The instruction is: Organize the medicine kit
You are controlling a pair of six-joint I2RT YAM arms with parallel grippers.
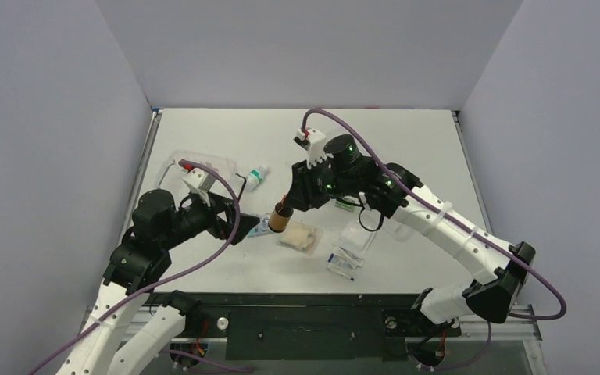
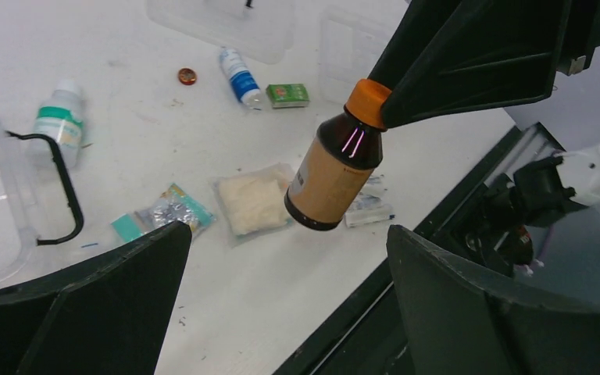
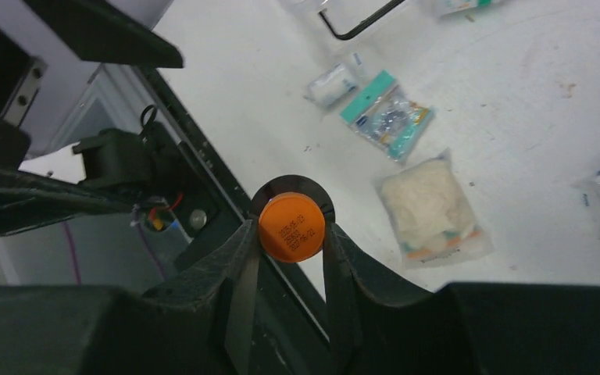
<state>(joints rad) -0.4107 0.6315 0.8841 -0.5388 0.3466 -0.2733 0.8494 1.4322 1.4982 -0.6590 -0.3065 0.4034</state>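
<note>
My right gripper (image 1: pixel 289 205) is shut on the orange cap (image 3: pixel 291 226) of a brown medicine bottle (image 1: pixel 281 220). It holds the bottle clear above the table, tilted, as the left wrist view shows (image 2: pixel 332 176). My left gripper (image 1: pixel 242 230) is open and empty, its fingers wide apart (image 2: pixel 285 234), just left of and below the bottle. A clear plastic box, probably the medicine kit (image 2: pixel 219 23), is cut off at the top of the left wrist view. In the top view the right arm mostly hides it.
On the table lie a cotton bag (image 2: pixel 251 201), a teal foil blister pack (image 2: pixel 164 212), small packets (image 1: pixel 344 262), a white bottle with a green label (image 2: pixel 58 117), a blue tube (image 2: pixel 241 76), a green box (image 2: pixel 287 94) and a coin (image 2: pixel 187 76). The clear lid with black handle (image 2: pixel 0 187) lies left; a clear tray (image 1: pixel 359 233) lies right.
</note>
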